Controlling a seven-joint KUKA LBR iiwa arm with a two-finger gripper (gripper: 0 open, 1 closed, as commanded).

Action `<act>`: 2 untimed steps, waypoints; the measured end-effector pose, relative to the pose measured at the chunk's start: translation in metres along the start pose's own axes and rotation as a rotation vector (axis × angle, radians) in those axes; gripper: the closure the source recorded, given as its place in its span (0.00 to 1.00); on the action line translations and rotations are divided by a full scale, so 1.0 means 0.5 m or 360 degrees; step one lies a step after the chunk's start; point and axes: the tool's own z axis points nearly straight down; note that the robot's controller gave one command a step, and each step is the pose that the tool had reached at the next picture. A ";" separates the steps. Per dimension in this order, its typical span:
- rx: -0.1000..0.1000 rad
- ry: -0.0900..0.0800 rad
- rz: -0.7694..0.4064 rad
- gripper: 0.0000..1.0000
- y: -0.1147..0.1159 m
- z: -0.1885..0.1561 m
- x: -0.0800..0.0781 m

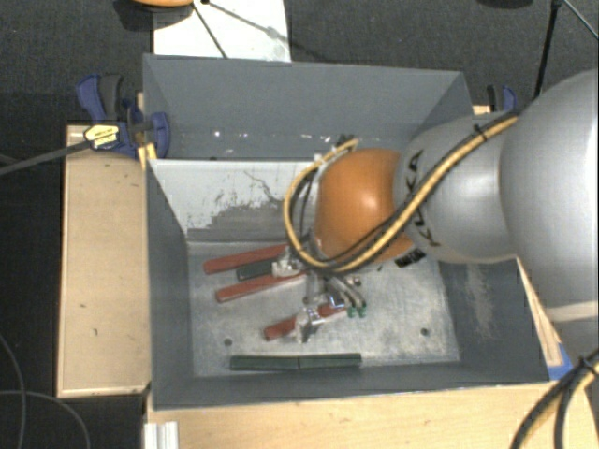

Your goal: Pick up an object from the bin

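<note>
My gripper [316, 314] hangs low in the middle of the bin, its metal fingers right at a small tool with a red handle [281, 329] that lies on the floor toward the front. Whether that tool sits between the fingers is hidden by the gripper body. Just to the left lies a pair of pliers with two long red handles [245, 277], pointing left. A dark flat bar [296, 363] rests along the front wall below the gripper.
The arm with its orange cover and looped cables reaches in from the right and hides the bin's middle and back right. Bare floor shows at the right front and the left front corner.
</note>
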 end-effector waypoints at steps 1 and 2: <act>0.0003 0.0052 -0.0260 1.00 0.046 0.032 -0.109; 0.0002 0.0051 -0.0256 1.00 0.045 0.032 -0.109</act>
